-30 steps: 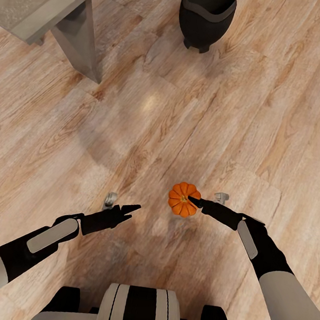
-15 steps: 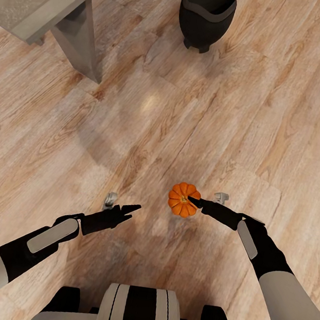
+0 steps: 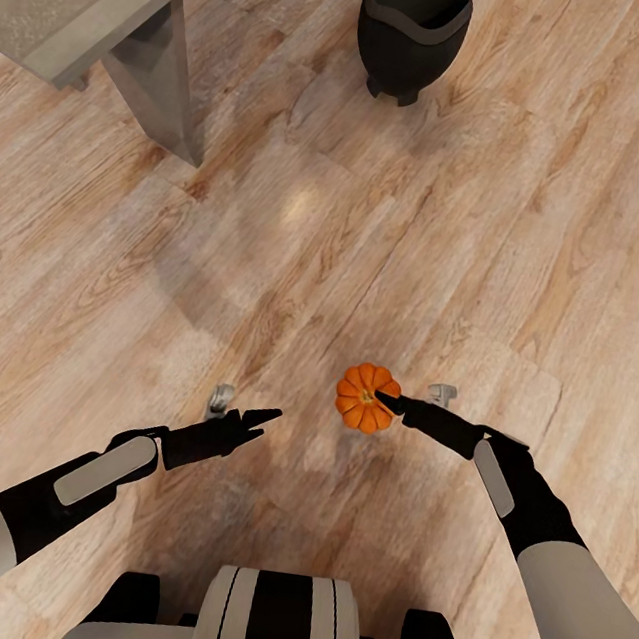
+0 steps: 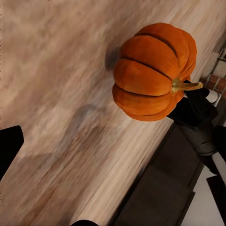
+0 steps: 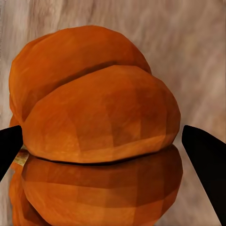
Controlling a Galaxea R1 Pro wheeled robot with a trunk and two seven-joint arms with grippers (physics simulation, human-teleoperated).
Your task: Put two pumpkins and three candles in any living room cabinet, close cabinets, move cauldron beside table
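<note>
Right claw (image 3: 386, 401) still grips pumpkin (image 3: 364, 397); nothing has shifted.

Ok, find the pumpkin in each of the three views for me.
Head view: the pumpkin sits low and right of centre, at the tip of the right gripper.
Left wrist view: upper right, with the right arm behind it.
Right wrist view: up close, between the two dark fingers.
Shared landmark: the wooden floor.
</note>
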